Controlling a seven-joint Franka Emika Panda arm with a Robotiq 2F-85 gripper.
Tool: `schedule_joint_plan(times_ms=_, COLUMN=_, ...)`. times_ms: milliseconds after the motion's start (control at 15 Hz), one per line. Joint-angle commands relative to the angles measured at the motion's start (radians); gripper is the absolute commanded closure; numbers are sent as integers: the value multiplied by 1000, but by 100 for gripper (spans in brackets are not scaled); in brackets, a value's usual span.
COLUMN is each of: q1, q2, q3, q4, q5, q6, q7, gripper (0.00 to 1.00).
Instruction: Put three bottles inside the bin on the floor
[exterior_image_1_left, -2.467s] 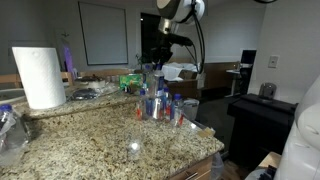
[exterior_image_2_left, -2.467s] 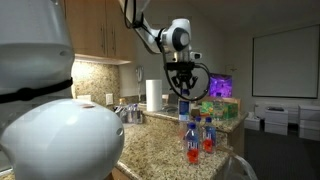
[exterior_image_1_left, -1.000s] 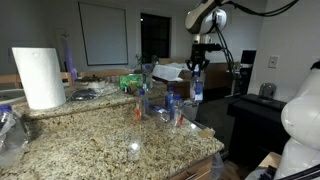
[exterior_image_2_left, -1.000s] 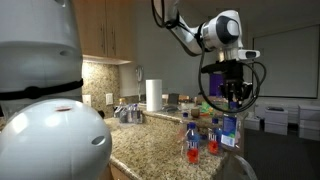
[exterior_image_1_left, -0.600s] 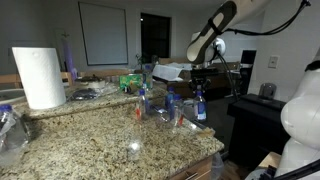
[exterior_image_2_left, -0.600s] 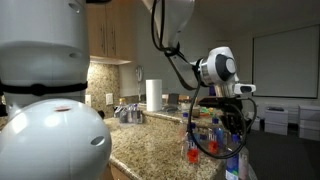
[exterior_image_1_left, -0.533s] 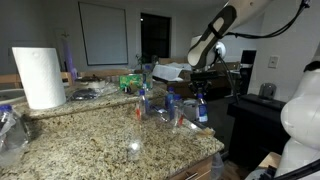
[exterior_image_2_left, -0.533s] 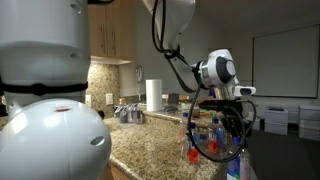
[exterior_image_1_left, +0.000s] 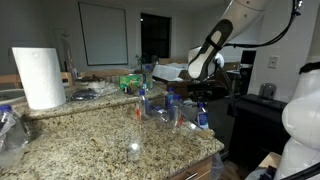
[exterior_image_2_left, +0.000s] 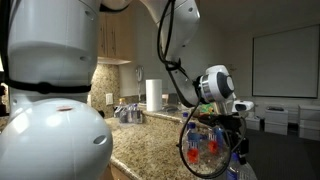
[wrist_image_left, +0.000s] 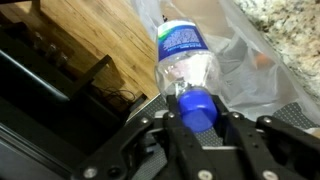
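Observation:
My gripper (wrist_image_left: 193, 110) is shut on the blue cap of a clear bottle (wrist_image_left: 184, 58) with a blue label. The bottle hangs neck-up from the jaws, just off the counter's end. Under it I see wooden floor and crumpled translucent plastic (wrist_image_left: 252, 62); I cannot tell whether this lines the bin. In both exterior views the gripper (exterior_image_1_left: 200, 97) (exterior_image_2_left: 234, 128) is a little above the countertop's height, and the held bottle (exterior_image_1_left: 203, 116) (exterior_image_2_left: 240, 166) dangles below it. Other bottles (exterior_image_1_left: 163, 105) (exterior_image_2_left: 200, 142) stand grouped on the granite counter (exterior_image_1_left: 90, 140), some with red marks.
A white paper-towel roll (exterior_image_1_left: 40, 77) (exterior_image_2_left: 153, 95) stands at the back of the counter, near a green box (exterior_image_1_left: 131, 82). A dark cabinet (exterior_image_1_left: 262, 118) stands beyond the counter's end. The granite edge (wrist_image_left: 285, 18) lies close beside the hanging bottle.
The arm has carried the bottle from above the counter out past its end and lowered it steadily. The grip on the cap has not changed.

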Motion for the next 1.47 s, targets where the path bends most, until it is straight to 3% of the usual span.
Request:
schedule_joint_plan(times_ms=0, q1=39, q2=21, q3=5, q4=-15, q5=4, q6=64, q7=83, gripper=90)
schedule_joint_plan(times_ms=400, q1=101, q2=42, q3=16, q4=10, q5=-9, q6=91, q7=139, gripper=90)
schedule_joint_plan(times_ms=1267, q1=87, q2=48, q3=-48, q4=-4, q5=-46, q6=65, q7=190, gripper=90)
schedule_joint_plan(times_ms=1333, q1=89, q2=49, q3=-49, q4=-6, q5=-45, q6=65, q7=190, gripper=40)
schedule_joint_plan(times_ms=1400, q1=90, q2=50, q3=-49, q4=-7, q5=-44, q6=68, q7=192, gripper=39)
